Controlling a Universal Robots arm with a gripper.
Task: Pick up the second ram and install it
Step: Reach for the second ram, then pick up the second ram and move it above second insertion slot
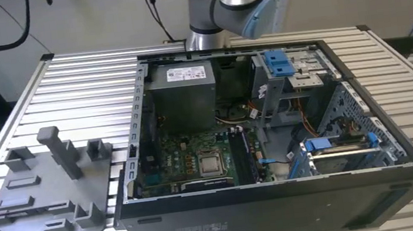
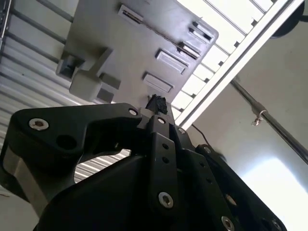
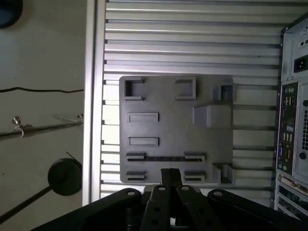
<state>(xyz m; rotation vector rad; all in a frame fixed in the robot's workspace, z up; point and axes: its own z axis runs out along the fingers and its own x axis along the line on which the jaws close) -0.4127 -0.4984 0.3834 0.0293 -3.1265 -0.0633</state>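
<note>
Exterior view: slatted aluminium table is carrying an open black computer case. A white label is showing on the grey power supply inside it, print not legible. Grey moulded plastic tray with raised blocks is sitting by the table's edge, beside the case. In the first wrist view the black gripper is hovering over one tray edge, jaws pressed together, gripping nothing. The second ram, a thin dark stick, is lying in the tray between two of those blocks, near that edge.
</note>
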